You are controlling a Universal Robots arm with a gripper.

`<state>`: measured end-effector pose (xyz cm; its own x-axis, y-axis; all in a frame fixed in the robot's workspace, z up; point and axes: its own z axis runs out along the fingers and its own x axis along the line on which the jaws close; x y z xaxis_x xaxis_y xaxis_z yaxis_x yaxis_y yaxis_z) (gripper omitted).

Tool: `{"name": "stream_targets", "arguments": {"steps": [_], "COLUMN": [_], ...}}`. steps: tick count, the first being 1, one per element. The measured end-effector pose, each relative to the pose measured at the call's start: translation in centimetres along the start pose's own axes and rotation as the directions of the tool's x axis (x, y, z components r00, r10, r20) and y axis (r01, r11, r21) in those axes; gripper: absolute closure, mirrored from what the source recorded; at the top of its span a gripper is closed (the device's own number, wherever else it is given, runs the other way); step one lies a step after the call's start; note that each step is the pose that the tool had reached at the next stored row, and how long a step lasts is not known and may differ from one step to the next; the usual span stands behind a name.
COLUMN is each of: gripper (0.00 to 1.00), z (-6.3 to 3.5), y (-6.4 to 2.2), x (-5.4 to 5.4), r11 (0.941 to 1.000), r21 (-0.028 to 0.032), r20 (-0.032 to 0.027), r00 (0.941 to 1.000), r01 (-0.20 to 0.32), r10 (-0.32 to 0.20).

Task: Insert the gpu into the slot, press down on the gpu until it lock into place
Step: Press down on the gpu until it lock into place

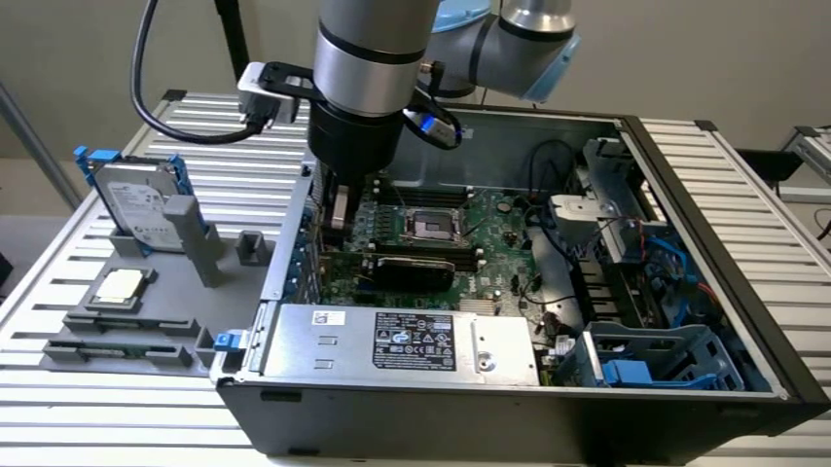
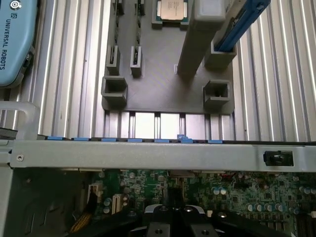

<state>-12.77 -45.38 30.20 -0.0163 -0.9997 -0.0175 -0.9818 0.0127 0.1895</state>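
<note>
Flat black glossy gpu point(image 1: 413, 268) seated on board, 6 o'clock of silver CPU socket point(image 1: 430, 225); gripper point(image 1: 341, 209) above, claw closed, empty; locking unconfirmed.

Glossy black gpu point(image 1: 413, 268) on a green motherboard point(image 1: 500, 243); silver power-supply box point(image 1: 403, 342) with a black-and-white label; grey fixture tray point(image 2: 163, 79); blue drive bracket point(image 2: 242, 24); silver ribbed table point(image 1: 117, 418); silver-and-black arm point(image 1: 370, 68) with pale blue joint caps

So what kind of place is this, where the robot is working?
Probably a lab or workshop for testing computer assembly. An opened computer case lies on a ribbed metal workbench, its green motherboard showing. Beside it, a grey holder keeps spare parts such as a hard drive. The robot arm reaches into the case.
</note>
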Motion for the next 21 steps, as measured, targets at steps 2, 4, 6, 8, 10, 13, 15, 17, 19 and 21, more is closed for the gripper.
{"name": "stream_targets", "arguments": {"steps": [2,4,6,8,10,13,15,17,19,21], "gripper": [0.89,0.89,0.89,0.89,0.89,0.89,0.89,0.89,0.89,0.89], "z": [0.01,0.03,0.04,0.06,0.08,0.15,0.22,0.28,0.30,0.32], "y": [0.05,0.10,0.15,0.20,0.25,0.31,0.35,0.42,0.44,0.46], "x": [-0.01,0.00,0.00,0.00,0.00,0.00,0.01,0.01,-0.01,-0.07], "r11": [1.0000,0.9999,0.9997,0.9994,0.9992,0.9987,0.9983,0.9978,0.9974,0.9971], "r21": [-0.0007,-0.0023,-0.0067,-0.0123,-0.0167,-0.0176,-0.0175,-0.0178,-0.0187,-0.0187], "r20": [0.0003,0.0023,0.0036,0.0026,0.0011,0.0006,0.0018,0.0029,0.0036,0.0046], "r00": [1.0000,0.9999,0.9997,0.9995,0.9993,0.9989,0.9985,0.9980,0.9975,0.9972], "r01": [-0.007,-0.017,-0.025,-0.031,-0.037,-0.048,-0.055,-0.064,-0.070,-0.074], "r10": [0.007,0.017,0.025,0.031,0.037,0.048,0.055,0.064,0.070,0.074]}}
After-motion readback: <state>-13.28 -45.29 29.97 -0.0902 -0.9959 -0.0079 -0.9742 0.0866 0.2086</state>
